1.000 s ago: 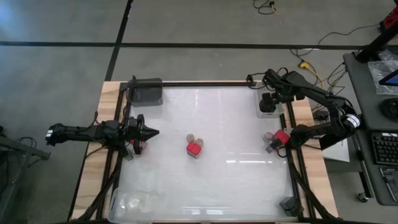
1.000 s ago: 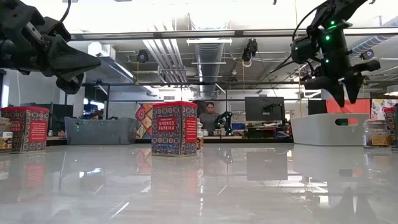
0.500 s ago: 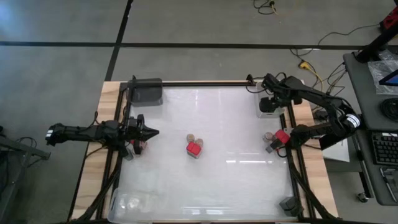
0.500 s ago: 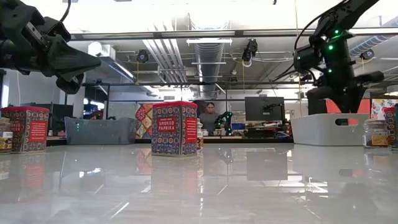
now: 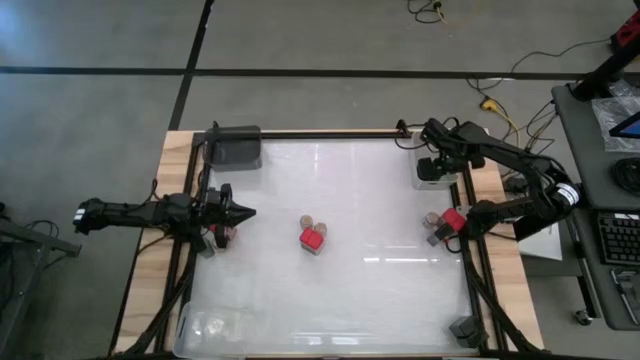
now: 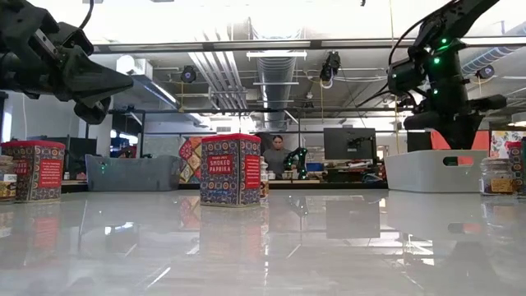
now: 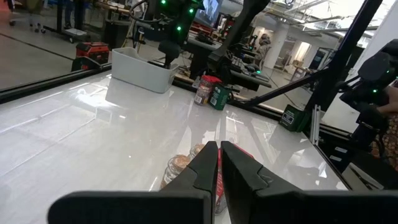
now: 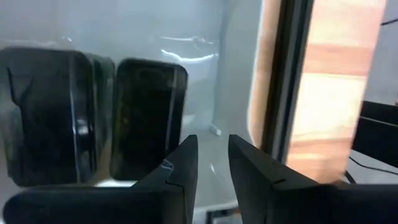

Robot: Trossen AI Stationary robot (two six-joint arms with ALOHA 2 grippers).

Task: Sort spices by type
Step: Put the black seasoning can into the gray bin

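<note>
A red spice block (image 5: 312, 240) (image 6: 230, 170) stands mid-table with two tan-topped jars (image 5: 314, 222) just behind it. More spices stand near the right edge (image 5: 444, 226) and by the left edge (image 5: 222, 236) (image 6: 37, 170). Two black blocky containers (image 8: 146, 118) (image 8: 37, 112) sit in the white bin (image 5: 432, 181) (image 6: 427, 170). My right gripper (image 5: 431, 170) (image 8: 212, 140) points down into that bin beside them, open by a narrow gap, with nothing between the fingers. My left gripper (image 5: 247, 212) (image 7: 219, 149) hovers shut near the left edge, pointing at the middle group.
A grey bin (image 5: 233, 147) sits at the far left corner and a clear bin (image 5: 213, 325) at the near left corner. A small grey object (image 5: 467, 328) lies at the near right corner. Bare white tabletop lies between the groups. A person sits in the room beyond the table.
My right gripper has come down into the white bin; in the low view its fingertips have sunk behind the bin's wall. The left arm and the spices on the table have stayed put.
</note>
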